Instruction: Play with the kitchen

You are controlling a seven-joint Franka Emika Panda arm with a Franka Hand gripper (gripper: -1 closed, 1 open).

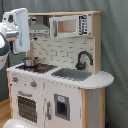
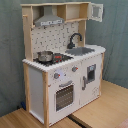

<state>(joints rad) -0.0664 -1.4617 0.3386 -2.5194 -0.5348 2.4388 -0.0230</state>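
Kitchen first: we see the tall white and light-wood toy play kitchen (image 1: 60,75) (image 2: 62,60) standing on a wooden floor before a grey curtain in both exterior views, filling most of each picture. Our white robot arm (image 1: 17,30) rises at the first exterior view's left edge, beside the kitchen's hood and apart from the stovetop below it; the second exterior view does not show the arm. The hand points sideways, about level, with its fingers open. On the kitchen's upper part sits a grey hood (image 1: 39,27) (image 2: 49,19) next to a white microwave door (image 1: 70,26) (image 2: 96,12). Below, a white oven door with a dark window (image 1: 27,106) (image 2: 65,95) faces out. On the counter lie the grey sink (image 1: 72,74) (image 2: 82,50) and, behind it, the curved black faucet (image 1: 82,59) (image 2: 74,39). A small metal pot (image 1: 29,62) (image 2: 45,56) rests on the stovetop.
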